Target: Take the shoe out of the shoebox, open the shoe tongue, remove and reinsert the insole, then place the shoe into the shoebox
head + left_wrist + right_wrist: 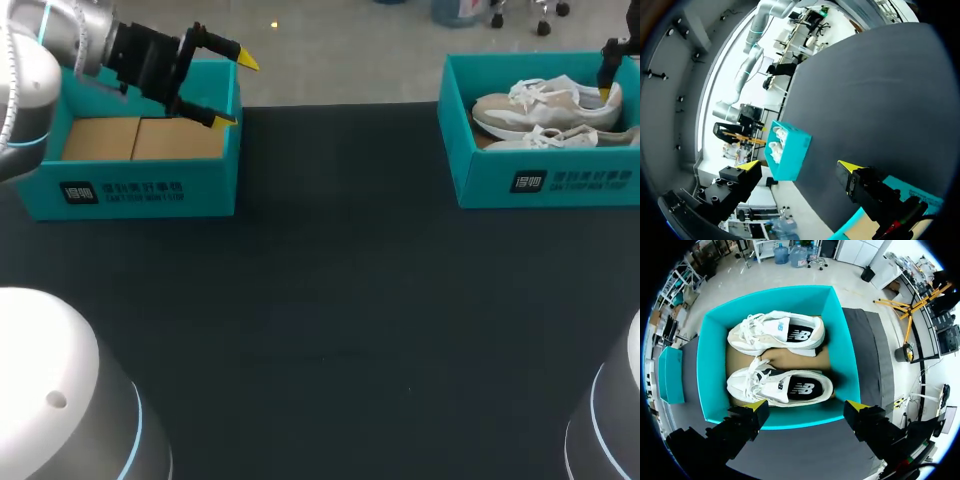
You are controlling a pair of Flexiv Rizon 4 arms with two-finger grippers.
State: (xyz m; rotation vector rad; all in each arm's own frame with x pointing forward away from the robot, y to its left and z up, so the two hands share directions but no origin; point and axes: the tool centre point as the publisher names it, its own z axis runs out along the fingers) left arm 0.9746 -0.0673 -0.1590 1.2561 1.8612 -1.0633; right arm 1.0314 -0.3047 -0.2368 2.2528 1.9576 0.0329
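Right now your right tool (805,412) hovers spread apart above two shoes (780,385) in their box (840,355), positioned for reaching in; your left tool (225,85), also apart, waits over the other box (150,190).

A big dark table (330,300) holds two blue boxes, well apart: one box (140,170) on the left, another box (540,175) on the right.
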